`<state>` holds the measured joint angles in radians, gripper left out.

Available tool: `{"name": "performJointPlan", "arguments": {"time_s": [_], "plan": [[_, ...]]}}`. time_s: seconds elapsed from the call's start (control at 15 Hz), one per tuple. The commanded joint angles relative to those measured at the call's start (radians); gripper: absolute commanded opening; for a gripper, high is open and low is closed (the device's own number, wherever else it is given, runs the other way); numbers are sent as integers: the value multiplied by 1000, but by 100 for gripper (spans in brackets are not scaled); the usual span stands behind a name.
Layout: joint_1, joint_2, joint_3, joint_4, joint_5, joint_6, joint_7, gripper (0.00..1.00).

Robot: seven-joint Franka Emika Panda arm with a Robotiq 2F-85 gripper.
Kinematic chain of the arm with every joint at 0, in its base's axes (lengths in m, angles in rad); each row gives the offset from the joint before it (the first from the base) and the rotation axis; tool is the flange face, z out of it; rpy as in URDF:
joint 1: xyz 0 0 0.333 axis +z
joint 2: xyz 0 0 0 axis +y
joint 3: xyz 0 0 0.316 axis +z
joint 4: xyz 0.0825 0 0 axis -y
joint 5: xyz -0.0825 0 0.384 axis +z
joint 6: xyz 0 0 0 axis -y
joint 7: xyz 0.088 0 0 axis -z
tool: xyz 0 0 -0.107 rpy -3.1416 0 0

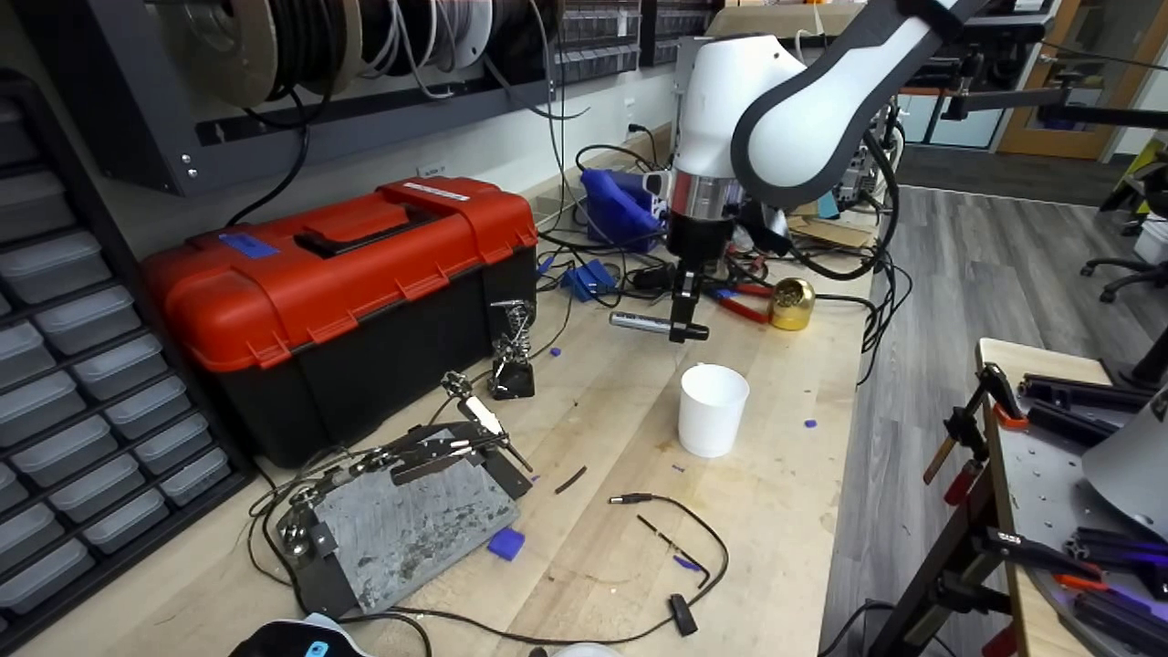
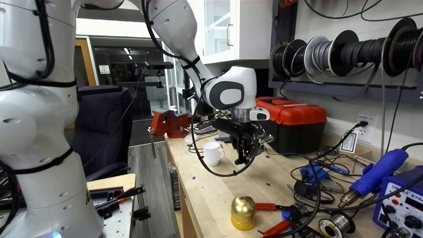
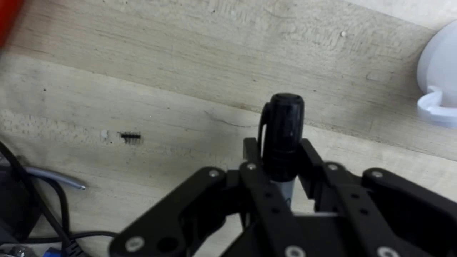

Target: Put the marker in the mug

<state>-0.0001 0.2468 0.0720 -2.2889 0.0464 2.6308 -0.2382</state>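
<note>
The marker has a grey body and a black cap. My gripper is shut on it near the cap and holds it above the table, close to level. In the wrist view the cap of the marker sticks out past the fingertips of my gripper. The white mug stands upright on the table. It also shows in an exterior view and at the right edge of the wrist view, handle visible. The marker is apart from the mug, to its side. In an exterior view the dark gripper hides most of the marker.
A red and black toolbox stands by the wall. A gold tip cleaner, red-handled pliers and cables lie behind the gripper. A grey plate with clamps and a black cable lie on the table.
</note>
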Motion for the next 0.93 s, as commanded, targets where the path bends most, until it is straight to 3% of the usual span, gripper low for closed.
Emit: {"name": "performJointPlan", "arguments": {"time_s": [0.0,0.87], "plan": [[-4,-103,2,-31,-4,-102,-4,7],[34,-226,3,33,18,-512,-82,7]]}}
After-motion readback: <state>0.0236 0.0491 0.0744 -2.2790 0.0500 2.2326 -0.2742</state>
